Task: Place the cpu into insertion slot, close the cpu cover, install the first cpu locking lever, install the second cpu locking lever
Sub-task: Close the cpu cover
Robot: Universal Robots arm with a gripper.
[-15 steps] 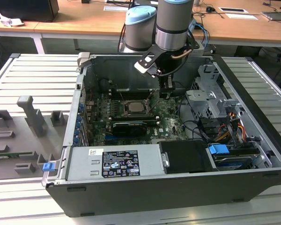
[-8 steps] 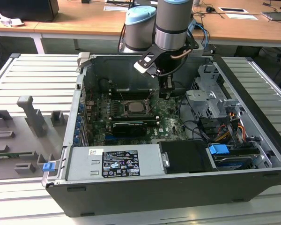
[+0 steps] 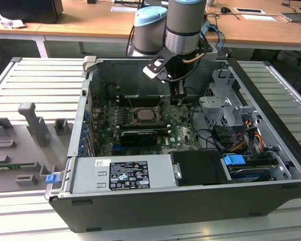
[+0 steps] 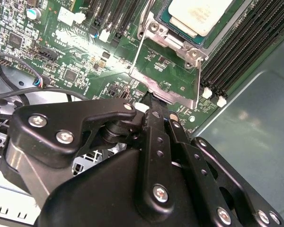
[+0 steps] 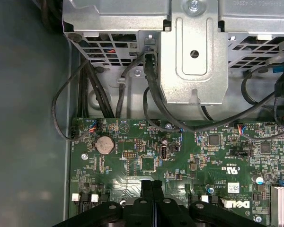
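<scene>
Deep inside the open computer case point(image 3: 190, 201), toward the upper middle of the exterior view, the gripper point(image 3: 176, 94) reaches down to the motherboard point(image 5: 146, 161) just at the exterior view's right of the socket. The cpu point(image 4: 199, 14) already lies flat in its slot. The cpu cover point(image 4: 166, 92) stands raised, with green board showing through its opening. The gripper's fingers are pressed together and their tips touch the cover's free edge. Whether the lip is caught between them I cannot tell.

The step in hand looks like closing the cover. To do it well, I judge the tips should stay on the middle of that edge and follow the hinge's arc. That way the thin frame comes down square around the chip without twisting or scraping its metal top.

The space is tight. The memory slots point(image 4: 232, 61), with their white latches, run beside the socket. Black cables point(image 5: 151, 90) loop down from the drive cage point(image 5: 189, 47) close to the right of the gripper in the exterior view and could snag the wrist. The power supply point(image 3: 123, 173) lies along the near wall. Grey fixtures point(image 3: 35, 123) sit on the bench point(image 3: 35, 80) at the left of the frame, well apart.
</scene>
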